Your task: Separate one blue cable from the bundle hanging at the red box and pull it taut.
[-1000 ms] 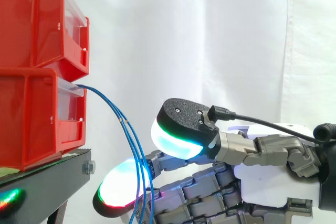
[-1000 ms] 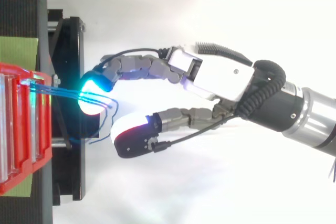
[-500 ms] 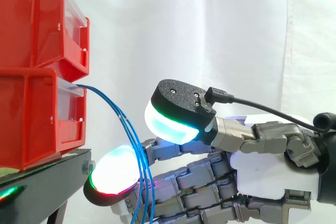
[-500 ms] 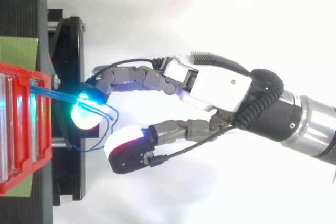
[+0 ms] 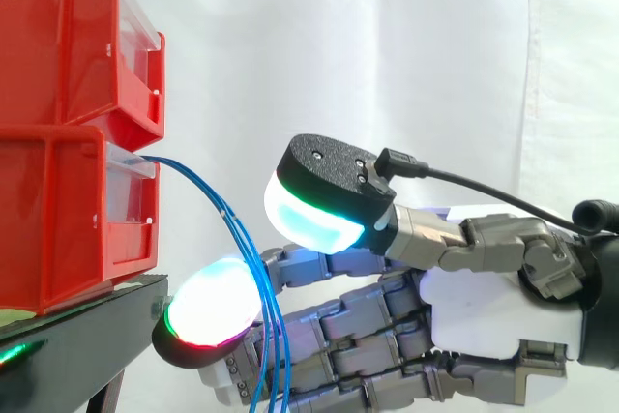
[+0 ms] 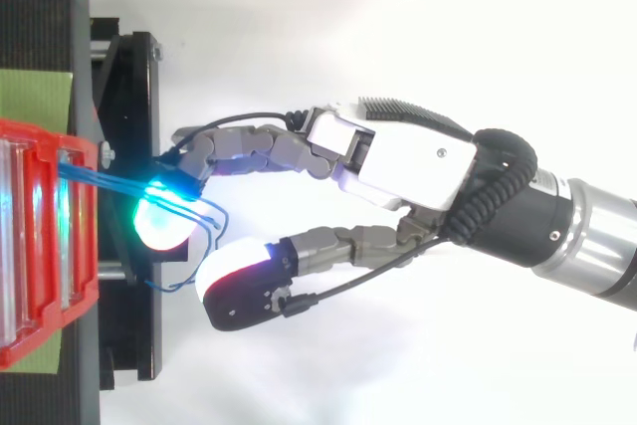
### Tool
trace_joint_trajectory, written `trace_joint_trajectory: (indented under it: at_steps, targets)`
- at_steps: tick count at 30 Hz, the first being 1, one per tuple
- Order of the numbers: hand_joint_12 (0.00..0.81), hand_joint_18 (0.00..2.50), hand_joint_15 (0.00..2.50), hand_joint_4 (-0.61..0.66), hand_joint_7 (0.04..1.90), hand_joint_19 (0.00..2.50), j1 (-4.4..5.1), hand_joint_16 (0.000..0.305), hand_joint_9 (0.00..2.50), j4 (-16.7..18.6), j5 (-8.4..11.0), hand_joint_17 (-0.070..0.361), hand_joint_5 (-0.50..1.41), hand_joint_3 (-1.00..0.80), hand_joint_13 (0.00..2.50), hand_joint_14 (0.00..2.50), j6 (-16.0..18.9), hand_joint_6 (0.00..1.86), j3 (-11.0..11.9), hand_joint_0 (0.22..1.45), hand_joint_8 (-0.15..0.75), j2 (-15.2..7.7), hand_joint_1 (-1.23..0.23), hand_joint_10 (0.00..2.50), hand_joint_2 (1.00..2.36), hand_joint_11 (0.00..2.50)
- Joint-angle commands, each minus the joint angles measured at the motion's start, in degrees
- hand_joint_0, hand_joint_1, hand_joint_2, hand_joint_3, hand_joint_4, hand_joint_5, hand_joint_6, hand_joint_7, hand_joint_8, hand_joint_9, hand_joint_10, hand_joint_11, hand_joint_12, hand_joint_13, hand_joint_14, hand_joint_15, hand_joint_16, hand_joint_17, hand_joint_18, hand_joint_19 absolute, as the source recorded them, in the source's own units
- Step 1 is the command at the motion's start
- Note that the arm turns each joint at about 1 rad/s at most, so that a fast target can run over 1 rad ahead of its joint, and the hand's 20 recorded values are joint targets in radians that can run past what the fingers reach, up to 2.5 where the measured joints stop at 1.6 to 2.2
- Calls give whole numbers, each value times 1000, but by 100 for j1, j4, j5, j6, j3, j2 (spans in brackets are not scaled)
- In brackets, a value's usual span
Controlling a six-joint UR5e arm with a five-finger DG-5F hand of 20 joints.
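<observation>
Hand (image 6: 418, 161) reaching in wide open, gripping nothing.
One fingertip (image 5: 208, 324) is touching the blue cables (image 5: 221, 210) hanging from the lower red bin's (image 5: 58, 220) front.

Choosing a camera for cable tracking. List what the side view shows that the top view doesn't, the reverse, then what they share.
Side view: two red bins stacked, the blue cables arcing down from the lower one past a glowing fingertip. Top view: the cables' sideways spread over that fingertip, a loose loop toward the thumb, the arm's silver wrist. Both: the open hand at the cables, none pinched, and the black stand.
</observation>
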Motion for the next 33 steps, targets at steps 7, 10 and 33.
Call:
trace_joint_trajectory:
  at_steps: [7,10,33]
  targets:
    - [278,342,0,299,948,222,-84,36,620,-514,-116,81,-148,-495,343,0,130,503,235,583,269,2,-506,5,1000,149]
    - [277,343,0,296,971,215,-119,36,623,-602,-125,81,-146,-494,345,0,200,503,244,587,271,2,-511,6,1000,164]
    - [274,349,1,266,1057,218,-268,35,630,-1288,-406,79,-135,-465,350,0,270,503,657,604,267,2,-525,5,1003,157]
